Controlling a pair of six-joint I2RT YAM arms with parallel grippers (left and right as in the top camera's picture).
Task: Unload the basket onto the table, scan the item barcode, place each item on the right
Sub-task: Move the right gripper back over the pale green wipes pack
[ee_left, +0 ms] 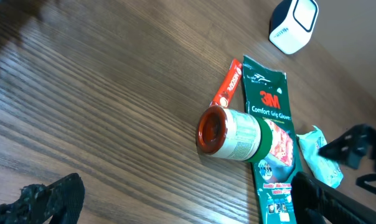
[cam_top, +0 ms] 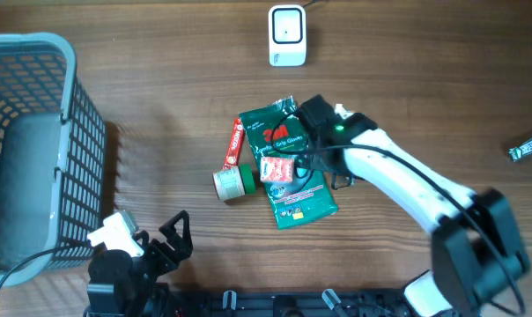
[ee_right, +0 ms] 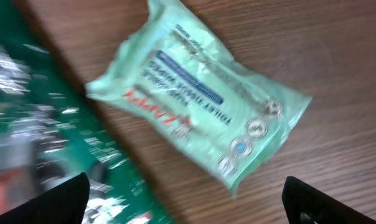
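The white barcode scanner (cam_top: 286,35) stands at the back of the table, also in the left wrist view as scanner (ee_left: 292,23). A pile lies mid-table: a green 3M glove pack (cam_top: 288,167), a red tube (cam_top: 235,143), a jar with a green band (cam_top: 233,182) and a pink packet (cam_top: 276,170). My right gripper (ee_right: 185,205) hangs open just above a mint-green wipes pack (ee_right: 197,93) lying beside the glove pack (ee_right: 45,124); nothing is between its fingers. My left gripper (ee_left: 185,208) rests open near the front edge, well short of the jar (ee_left: 231,132).
A grey wire basket (cam_top: 28,40) fills the left side. A small silvery wrapped item (cam_top: 528,146) lies at the far right edge. Bare wood lies between the basket and the pile.
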